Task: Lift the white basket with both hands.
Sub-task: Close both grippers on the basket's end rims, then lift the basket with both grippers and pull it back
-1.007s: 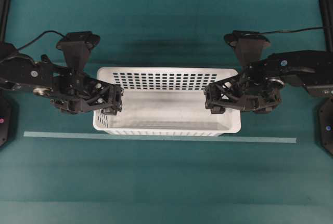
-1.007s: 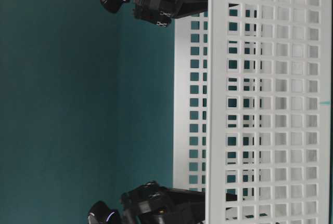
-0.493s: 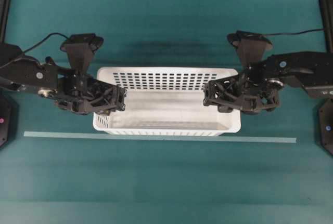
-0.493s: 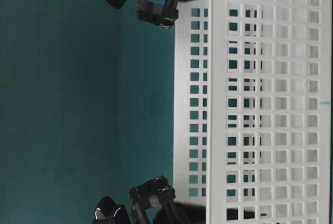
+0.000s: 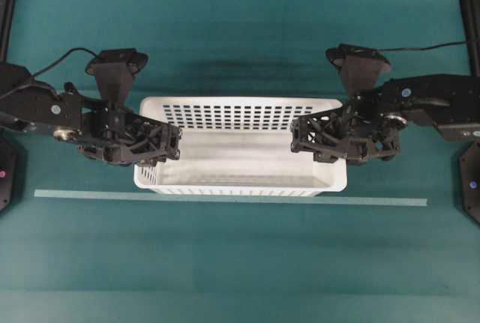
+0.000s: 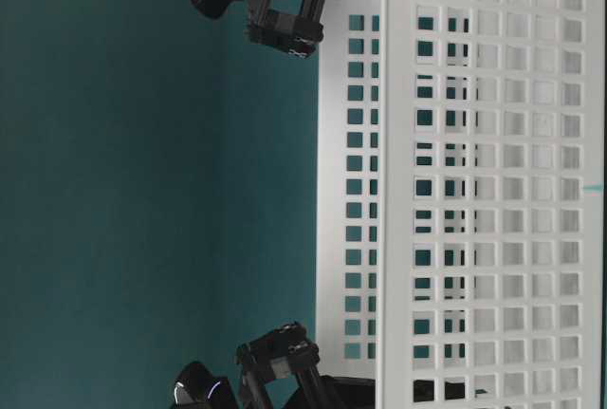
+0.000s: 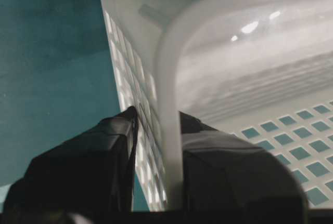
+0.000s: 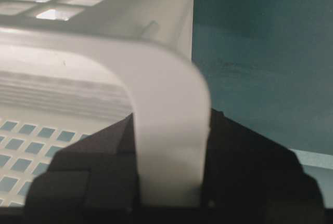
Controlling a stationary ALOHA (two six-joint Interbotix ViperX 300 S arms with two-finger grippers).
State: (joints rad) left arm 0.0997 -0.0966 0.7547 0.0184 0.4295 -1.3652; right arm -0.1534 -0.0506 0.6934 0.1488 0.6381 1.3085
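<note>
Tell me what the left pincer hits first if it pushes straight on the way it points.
Nothing new: the left pincer already straddles the white basket end wall; pushed on, likely its floor.

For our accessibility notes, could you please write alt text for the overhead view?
A white basket sits on a teal table, its two short ends each clamped by a black robot arm's tool: the left tool and the right tool. A thin pale strip runs across the table just in front of the basket.
</note>
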